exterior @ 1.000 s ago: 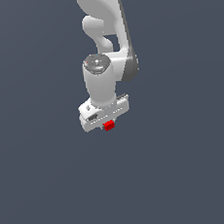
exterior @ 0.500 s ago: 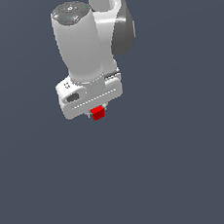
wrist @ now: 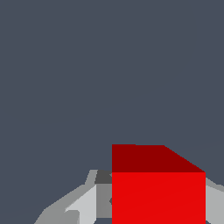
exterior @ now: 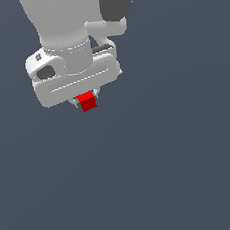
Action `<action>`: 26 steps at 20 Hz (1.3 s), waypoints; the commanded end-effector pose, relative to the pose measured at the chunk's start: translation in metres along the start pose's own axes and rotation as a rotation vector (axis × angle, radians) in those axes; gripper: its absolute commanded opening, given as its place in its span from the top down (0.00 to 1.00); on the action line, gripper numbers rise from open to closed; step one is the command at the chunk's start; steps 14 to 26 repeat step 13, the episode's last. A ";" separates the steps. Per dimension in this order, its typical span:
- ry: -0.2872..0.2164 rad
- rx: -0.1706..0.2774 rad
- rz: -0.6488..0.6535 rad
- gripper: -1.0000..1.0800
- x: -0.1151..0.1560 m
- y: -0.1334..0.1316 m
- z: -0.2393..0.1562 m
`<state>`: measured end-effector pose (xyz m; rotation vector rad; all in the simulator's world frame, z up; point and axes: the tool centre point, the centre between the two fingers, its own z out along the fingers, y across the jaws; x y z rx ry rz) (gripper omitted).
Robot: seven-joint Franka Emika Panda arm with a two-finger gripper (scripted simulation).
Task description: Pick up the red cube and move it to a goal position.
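Observation:
The red cube (exterior: 88, 101) is a small bright red block held between the fingertips of my white gripper (exterior: 87, 100), under the wide white hand in the exterior view. The gripper is shut on it and holds it up in the air, with nothing under it but the flat grey ground. In the wrist view the red cube (wrist: 157, 188) fills the space between the two grey fingers (wrist: 87, 201). The fingertips are mostly hidden by the cube and the hand. No goal marker shows in either view.
The white arm and its dark joint (exterior: 115, 1) fill the upper part of the exterior view. The ground (exterior: 183, 170) is plain dark grey, with no other object on it.
The arm with the red cube has come much closer to the exterior camera and looks larger. The cube has moved up and a little to the exterior view's left, still gripped.

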<state>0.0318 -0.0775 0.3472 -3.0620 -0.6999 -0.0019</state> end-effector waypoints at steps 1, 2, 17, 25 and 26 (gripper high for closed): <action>-0.001 0.000 0.000 1.00 0.001 0.005 -0.015; -0.001 0.000 0.000 1.00 0.001 0.006 -0.019; -0.001 0.000 0.000 1.00 0.004 0.014 -0.040; -0.001 0.000 0.000 1.00 0.004 0.014 -0.040; -0.001 0.000 0.000 1.00 0.004 0.014 -0.040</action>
